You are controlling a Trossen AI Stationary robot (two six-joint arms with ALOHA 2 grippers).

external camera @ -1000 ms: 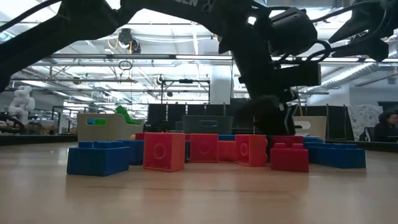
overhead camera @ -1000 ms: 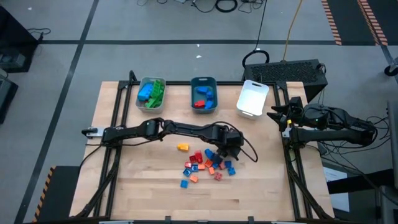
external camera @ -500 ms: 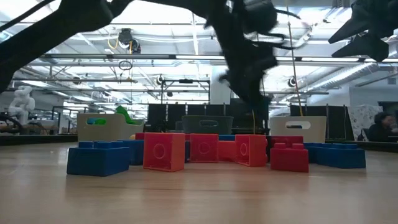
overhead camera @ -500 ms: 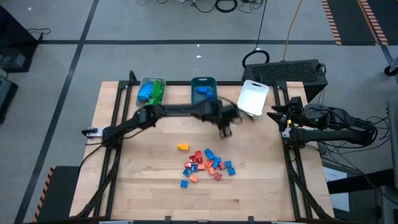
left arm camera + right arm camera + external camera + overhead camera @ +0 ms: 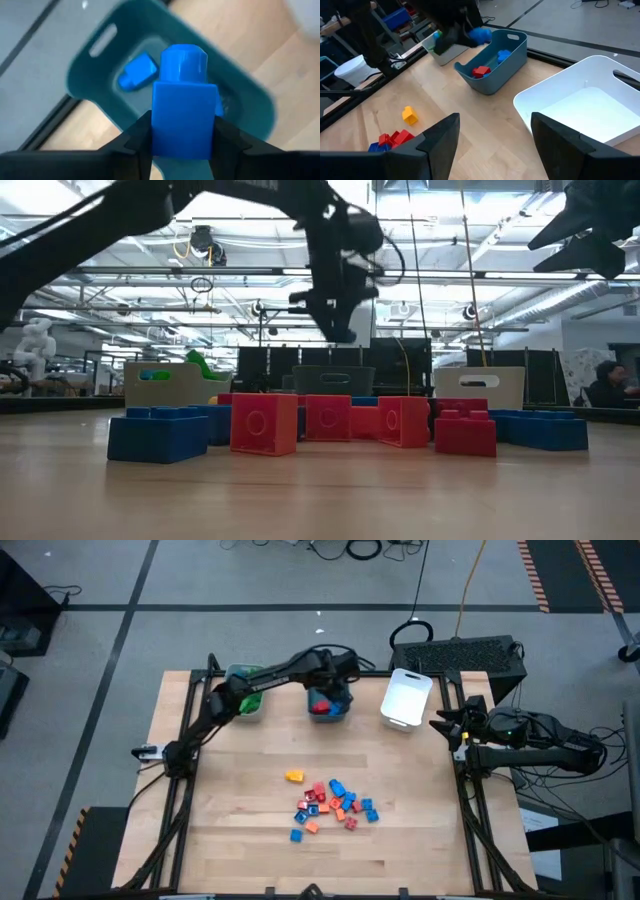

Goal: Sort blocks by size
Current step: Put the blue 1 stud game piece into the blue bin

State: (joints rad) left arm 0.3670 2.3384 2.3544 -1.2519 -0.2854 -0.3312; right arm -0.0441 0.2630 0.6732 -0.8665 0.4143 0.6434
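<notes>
Gripping a blue block (image 5: 182, 117), left fingers (image 5: 135, 145) over teal tray (image 5: 250, 97), right fingers (image 5: 442, 137) spread apart

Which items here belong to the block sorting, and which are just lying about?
Part of the job:
left gripper holding a blue block over the teal tray
loose blocks on the table
grey tray
white tray

Lying about:
black box behind the table
floor cables
</notes>
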